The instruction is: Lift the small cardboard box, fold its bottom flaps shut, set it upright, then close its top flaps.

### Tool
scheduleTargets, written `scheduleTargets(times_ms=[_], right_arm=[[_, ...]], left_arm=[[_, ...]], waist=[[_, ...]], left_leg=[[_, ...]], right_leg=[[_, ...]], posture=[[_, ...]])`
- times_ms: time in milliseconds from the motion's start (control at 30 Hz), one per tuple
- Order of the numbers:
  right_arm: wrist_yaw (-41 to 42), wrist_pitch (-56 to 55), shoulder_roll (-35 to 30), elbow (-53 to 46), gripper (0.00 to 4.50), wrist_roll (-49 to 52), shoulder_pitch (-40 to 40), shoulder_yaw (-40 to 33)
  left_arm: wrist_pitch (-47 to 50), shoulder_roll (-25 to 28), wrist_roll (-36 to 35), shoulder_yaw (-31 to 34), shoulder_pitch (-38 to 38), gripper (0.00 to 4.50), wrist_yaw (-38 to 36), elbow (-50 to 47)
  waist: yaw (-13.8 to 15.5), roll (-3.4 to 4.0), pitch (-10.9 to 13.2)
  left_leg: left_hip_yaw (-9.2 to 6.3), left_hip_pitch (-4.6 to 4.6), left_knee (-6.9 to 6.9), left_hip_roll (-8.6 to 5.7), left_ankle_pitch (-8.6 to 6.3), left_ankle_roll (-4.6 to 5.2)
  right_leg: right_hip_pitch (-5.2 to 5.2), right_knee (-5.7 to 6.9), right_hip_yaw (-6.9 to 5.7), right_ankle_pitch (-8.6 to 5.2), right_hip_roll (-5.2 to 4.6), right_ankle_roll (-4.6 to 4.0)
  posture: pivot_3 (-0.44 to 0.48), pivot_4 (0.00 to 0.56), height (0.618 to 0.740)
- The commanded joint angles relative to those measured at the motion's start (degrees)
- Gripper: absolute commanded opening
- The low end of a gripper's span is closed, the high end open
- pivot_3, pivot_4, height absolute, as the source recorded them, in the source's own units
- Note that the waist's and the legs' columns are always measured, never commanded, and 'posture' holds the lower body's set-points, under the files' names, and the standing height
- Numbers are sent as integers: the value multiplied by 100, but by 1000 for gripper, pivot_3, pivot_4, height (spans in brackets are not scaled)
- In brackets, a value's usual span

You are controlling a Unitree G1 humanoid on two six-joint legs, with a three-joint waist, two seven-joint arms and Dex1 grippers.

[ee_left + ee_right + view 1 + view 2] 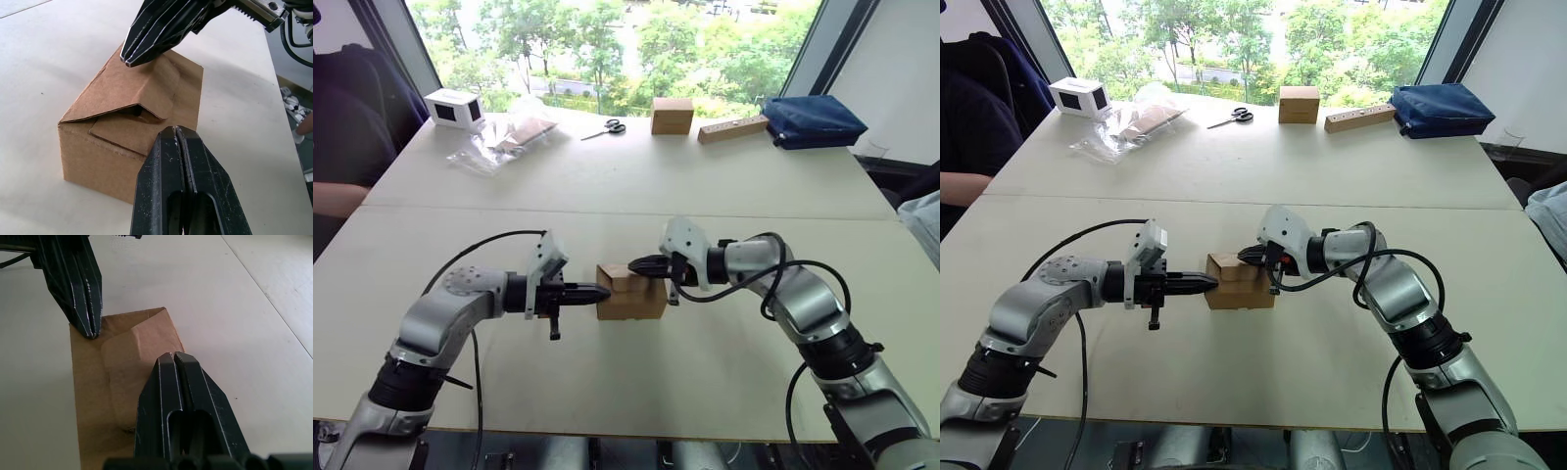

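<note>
- Brown corrugated cardboard, the small cardboard box [630, 294] is sitting upright on the pale table [636, 186], right between the two grippers.
- Left gripper [599, 292], its black fingers pressed together with nothing between them, is touching its tip to the near edge of the box's upper face.
- Right gripper [638, 264], fingers likewise pressed together and empty, is resting its tip on the top flaps [146, 93] from the opposite side.
- Those top flaps are lying folded down, overlapping in a slanted seam, with one flap slightly raised just ahead of the left gripper's tip.
- Well beyond both grippers, at the table's far edge, a brown cube box [672, 115] is standing beside scissors [608, 127]; a white box [454, 109] and a blue bag [811, 119] are lying there too.
</note>
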Motion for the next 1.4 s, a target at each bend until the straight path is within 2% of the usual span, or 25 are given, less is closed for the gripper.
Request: scheduleTargets(times_ms=[33,133,300,400,633,833,933,1033,1400], right_arm=[[-4,-2,-21,-206,0,28,29,-91],[-43,-18,2,-171,0,-7,25,-107],[-113,-82,55,-88,0,-57,-18,-111],[-210,-132,130,-60,0,-78,-54,-152],[-324,-123,127,-297,0,57,-99,-426],[-166,173,-15,-1132,0,571,125,-757],[23,367,-236,-1610,0,764,377,-627],[-29,290,-358,-1739,0,552,534,-372],[-293,-274,-317,-1162,0,-248,526,123]], left_arm=[[273,23,-256,232,-25,7,84,-10],[638,-86,-741,613,-294,7,215,100],[794,-331,-863,788,-737,7,508,421],[452,-569,-501,569,-934,7,670,753],[-151,-761,58,159,-1007,7,553,1343],[-310,-806,194,112,-970,7,442,1464],[-265,-863,186,134,-958,7,457,1441],[-219,-905,165,143,-952,7,456,1405],[87,-935,48,197,-983,7,475,1182]], waist=[[-3,0,0],[-8,0,0],[0,-1,1],[-3,-1,0],[-7,0,1],[0,0,1],[14,-1,0],[0,-1,0],[2,-1,0]], left_leg=[[0,0,0,0,0,0],[0,0,0,1,0,0],[-2,-2,0,-1,0,0],[0,-1,0,-2,0,-1],[2,-2,-1,-4,1,-2],[1,-2,-1,-1,0,-1],[-2,-3,-1,-1,0,0],[0,0,0,-2,0,1],[-1,2,-1,-2,0,1]], right_leg=[[0,0,0,0,0,0],[-1,0,0,0,1,0],[0,-1,-2,0,0,0],[0,-2,-1,0,0,1],[-2,-1,-1,0,2,1],[-2,-1,-1,0,1,1],[-1,-3,-2,0,0,1],[2,-2,-1,0,-3,1],[3,-3,-1,0,-1,0]], posture=[[0,150,740],[0,150,740],[0,150,740],[0,150,740],[0,150,740],[0,150,740],[0,150,740],[0,150,740],[0,150,740]])
